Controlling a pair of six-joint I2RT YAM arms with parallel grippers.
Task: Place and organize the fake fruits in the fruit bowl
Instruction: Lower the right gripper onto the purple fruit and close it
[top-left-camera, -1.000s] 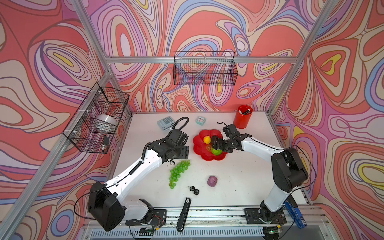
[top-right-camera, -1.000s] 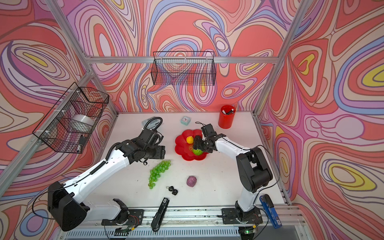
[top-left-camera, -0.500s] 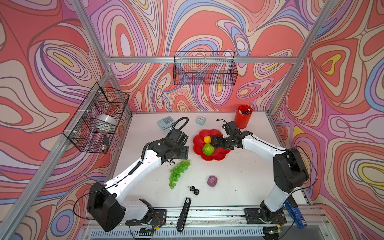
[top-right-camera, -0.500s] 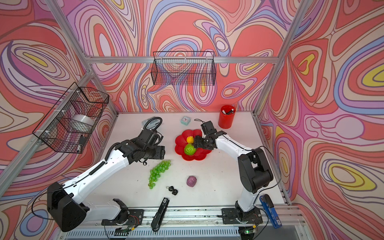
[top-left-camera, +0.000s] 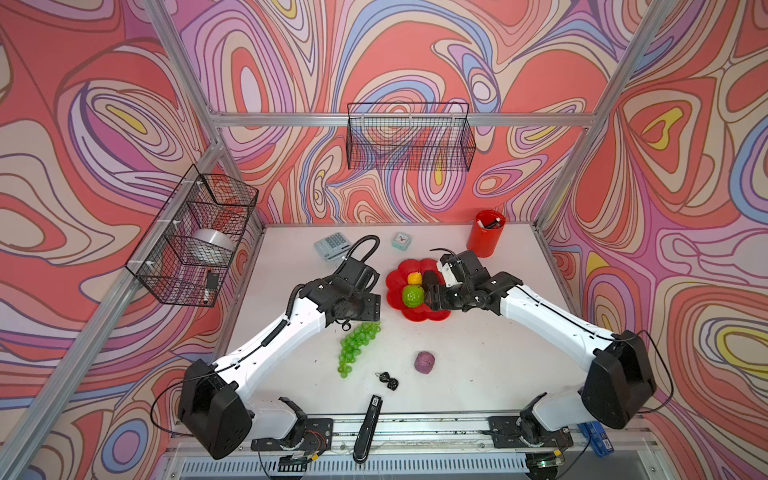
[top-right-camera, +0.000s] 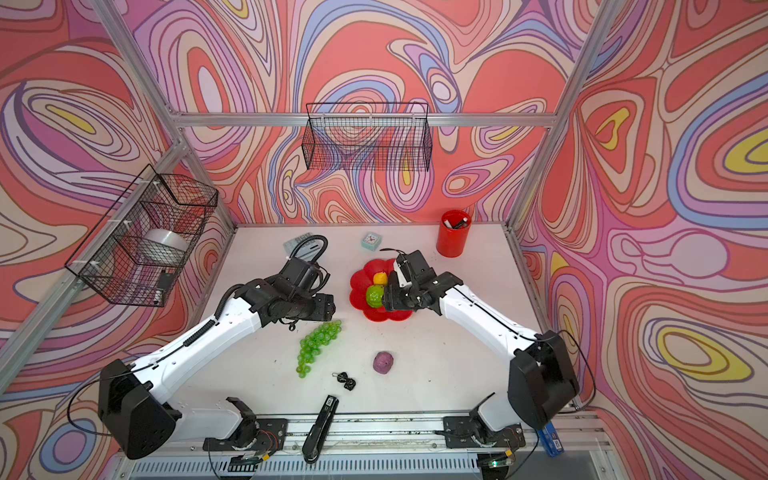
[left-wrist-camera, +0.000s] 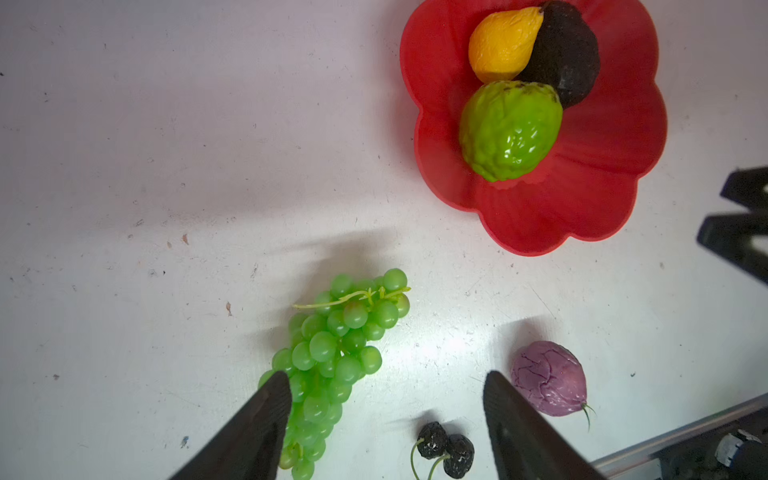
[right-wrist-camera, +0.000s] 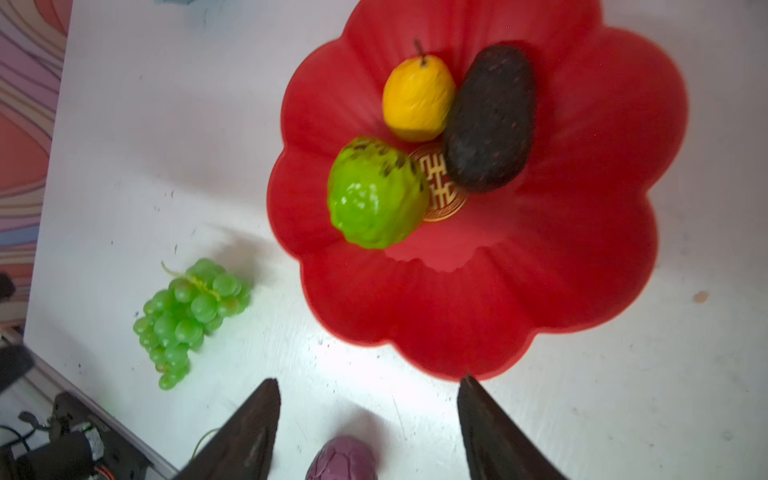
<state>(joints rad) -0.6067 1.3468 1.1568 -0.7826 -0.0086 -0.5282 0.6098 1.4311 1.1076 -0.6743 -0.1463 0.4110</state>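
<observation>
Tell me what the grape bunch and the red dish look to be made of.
Grape bunch: likely translucent plastic or vinyl, glossy; light glows through the green beads. Fruit bowl: apparently rigid moulded plastic, smooth and shiny; there is sheen along its scalloped ribs, and a gold emblem at the centre.

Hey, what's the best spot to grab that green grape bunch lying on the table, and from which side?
Grip the grape bunch across its wide end, just below the stem, coming straight down from above. It lies flat and tapers to a thin tail, so the broad end probably gives the left gripper most to close on.
</observation>
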